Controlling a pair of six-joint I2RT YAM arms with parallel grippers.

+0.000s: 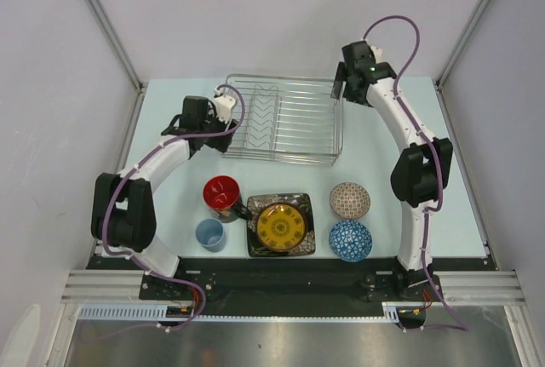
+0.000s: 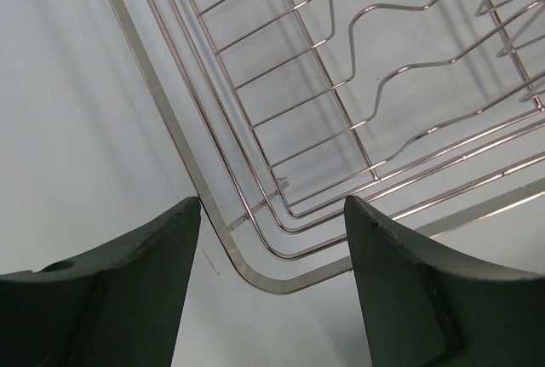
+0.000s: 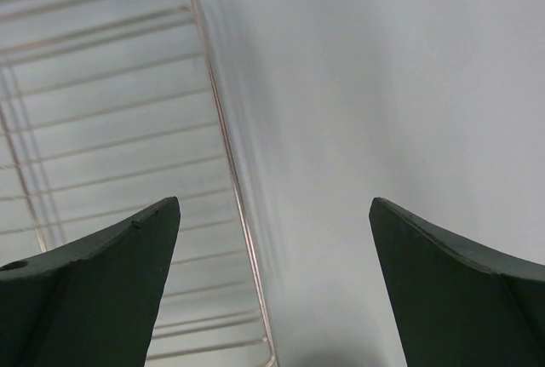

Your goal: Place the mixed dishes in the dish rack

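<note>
The silver wire dish rack [image 1: 285, 120] stands empty at the back middle. My left gripper [image 1: 223, 139] is open and empty above the rack's near-left corner; the left wrist view shows that corner [image 2: 294, 209] between the fingertips, gripper [image 2: 272, 214]. My right gripper [image 1: 339, 93] is open and empty at the rack's far-right side; its wrist view shows the rack's edge wire [image 3: 224, 134], gripper [image 3: 274, 205]. In front sit the red mug [image 1: 223, 194], the light-blue cup [image 1: 210, 234], the yellow plate [image 1: 281, 226] on the dark square plate [image 1: 257, 246], the pinkish bowl [image 1: 350, 200] and the blue bowl [image 1: 351, 240].
The pale table [image 1: 170, 111] is walled by grey panels on the left, back and right. Both arm bases stand at the near edge. The dishes lie in a row between the rack and the bases.
</note>
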